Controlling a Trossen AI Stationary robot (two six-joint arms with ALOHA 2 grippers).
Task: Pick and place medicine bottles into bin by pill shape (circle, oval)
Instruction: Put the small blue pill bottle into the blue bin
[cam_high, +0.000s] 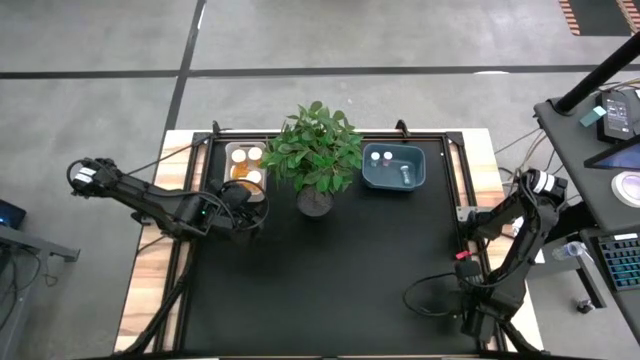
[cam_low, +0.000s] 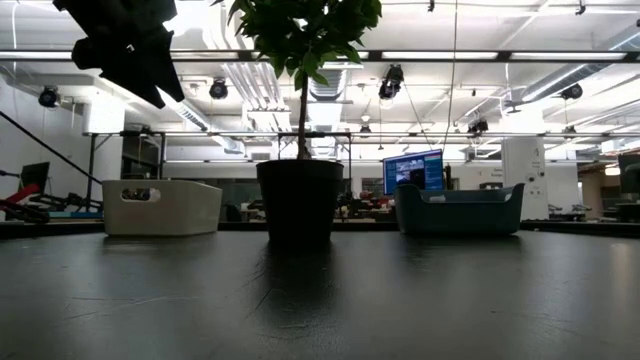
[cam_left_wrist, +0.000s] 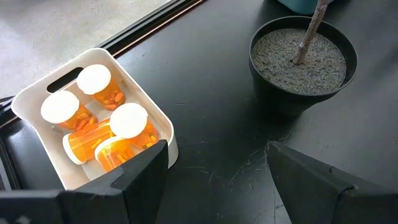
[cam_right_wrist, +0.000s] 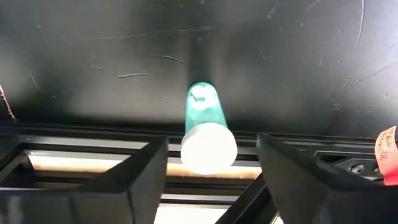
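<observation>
Several orange medicine bottles with white caps lie and stand in a white bin at the far left. My left gripper is open and empty, above the mat just near of that bin. A green bottle with a white cap sits on the black mat by the table's right rail, cap toward the camera. My right gripper is open, with one finger on each side of the bottle and a gap at both. A blue bin holds a few small bottles.
A potted plant stands between the two bins; its dark pot is close to my left gripper. The low view shows the white bin, pot and blue bin in a row. Bare black mat lies in front.
</observation>
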